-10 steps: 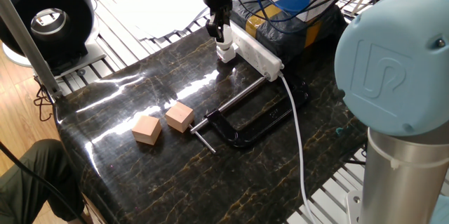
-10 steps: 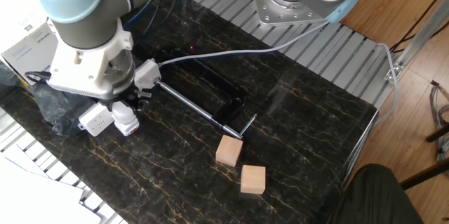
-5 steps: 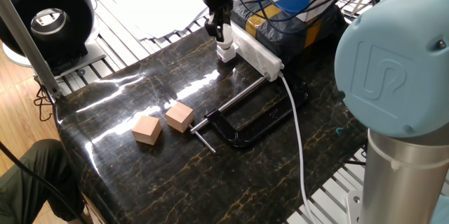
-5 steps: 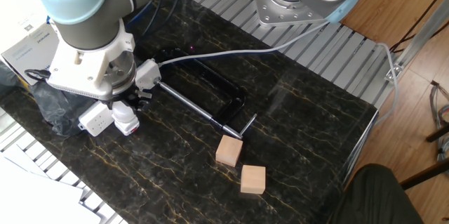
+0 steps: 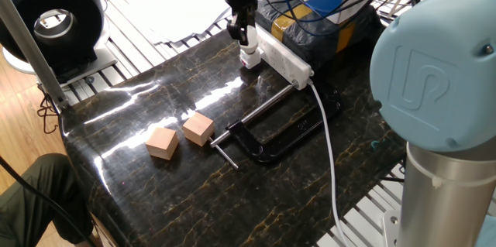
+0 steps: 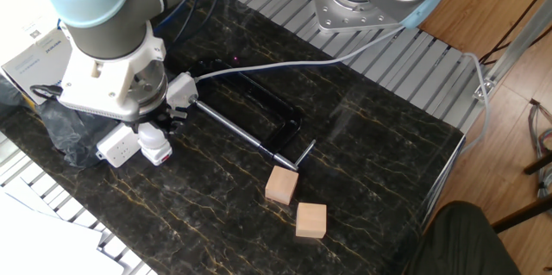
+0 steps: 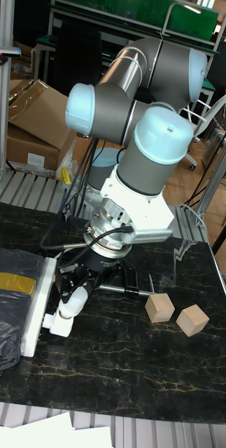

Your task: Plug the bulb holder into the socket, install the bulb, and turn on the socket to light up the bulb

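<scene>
Tall fixed view shows the gripper (image 7: 76, 297) opened around the bulb (image 7: 69, 305), which stands on the bulb holder (image 7: 55, 323) against the long face of the socket (image 7: 34, 306), at the worktop's edge beside the dark bag (image 7: 6, 315). By my reading the holder is plugged in and the bulb is being installed (probably screwed in); switching on is left, and no glow shows. Whether the bulb is fully seated is hidden by the fingers; the switch is too small to make out.

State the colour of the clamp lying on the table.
Black, with a silver screw rod; the clamp shows best in one fixed view.
</scene>
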